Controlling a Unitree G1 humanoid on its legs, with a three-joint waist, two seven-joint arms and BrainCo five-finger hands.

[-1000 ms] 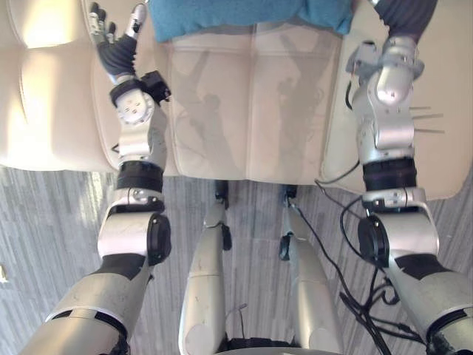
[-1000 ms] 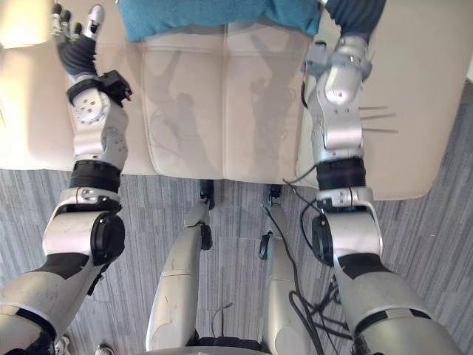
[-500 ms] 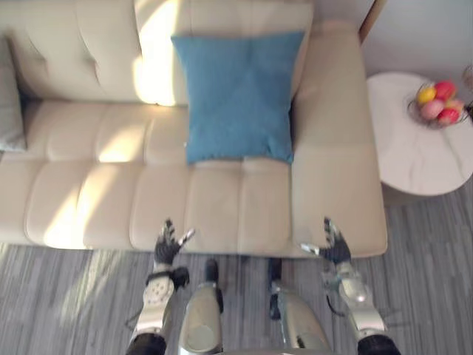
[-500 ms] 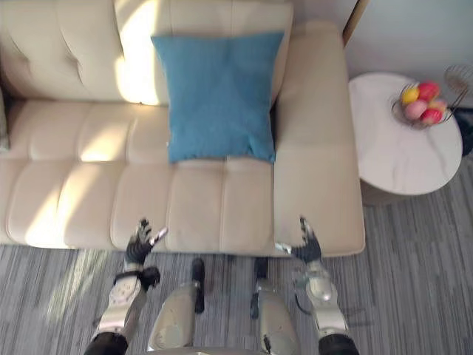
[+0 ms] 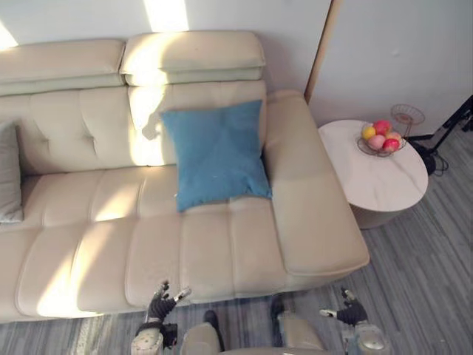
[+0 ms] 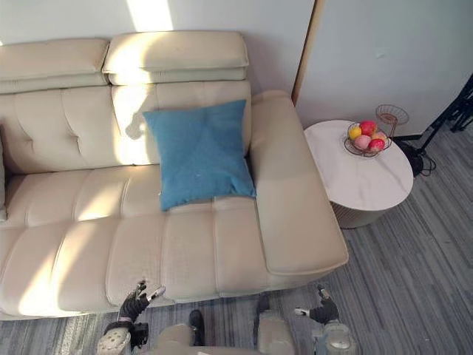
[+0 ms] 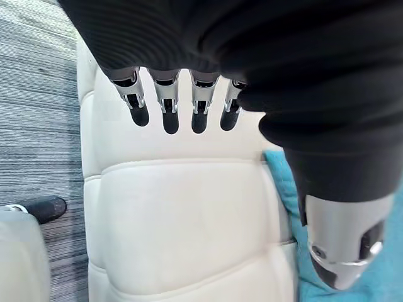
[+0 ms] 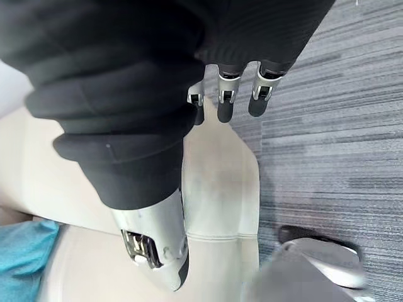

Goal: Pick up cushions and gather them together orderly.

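A blue cushion [image 5: 216, 154] leans upright against the backrest of the cream sofa [image 5: 103, 244], right of its middle. The edge of a grey cushion [image 5: 9, 185] shows at the sofa's far left. My left hand [image 5: 162, 300] hovers open in front of the sofa's front edge, fingers spread. Off to the right, my right hand [image 5: 346, 308] is open too, near the sofa's front right corner. Both hands are empty and far from the cushions. In the left wrist view the fingers [image 7: 166, 104] point over the seat, with the blue cushion [image 7: 286, 189] at the side.
A round white side table [image 5: 373, 174] stands right of the sofa, with a wire bowl of fruit [image 5: 380, 137] on it. A wall corner rises behind it. Grey striped carpet [image 5: 421, 274] runs in front of the sofa.
The camera has drawn back and up, so the top of the sofa's backrest shows. Both arms have dropped from the seat to its front edge. The blue cushion stays put.
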